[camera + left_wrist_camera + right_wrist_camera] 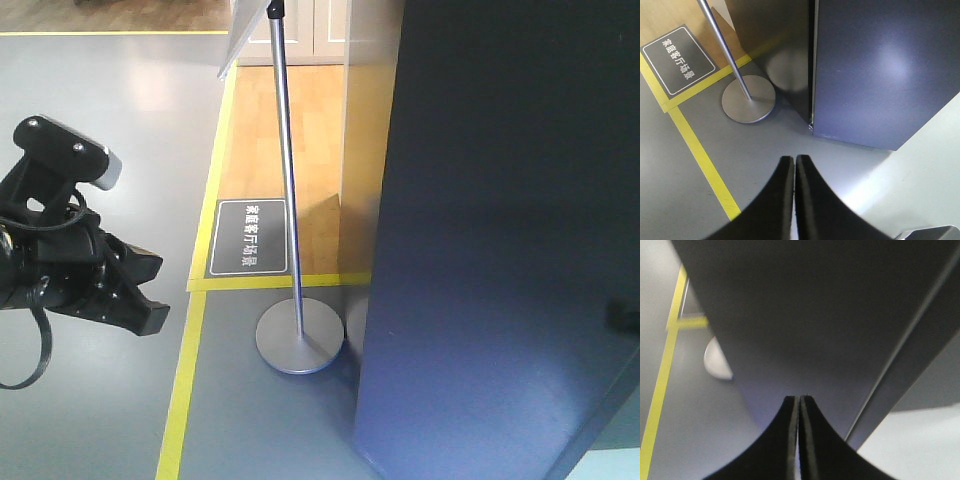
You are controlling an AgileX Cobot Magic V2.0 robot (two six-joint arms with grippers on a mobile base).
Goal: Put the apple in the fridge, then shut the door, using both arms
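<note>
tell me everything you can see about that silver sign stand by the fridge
The stand is a thin, shiny silver metal pole rising upright from a flat round disc base of the same metal. At its top a black fitting carries a tilted pale board, mostly cut off by the frame. The base sits flat on the grey floor, on the near side of the yellow tape line, close beside the dark grey fridge but apart from it; its reflection shows in the fridge's side.
</note>
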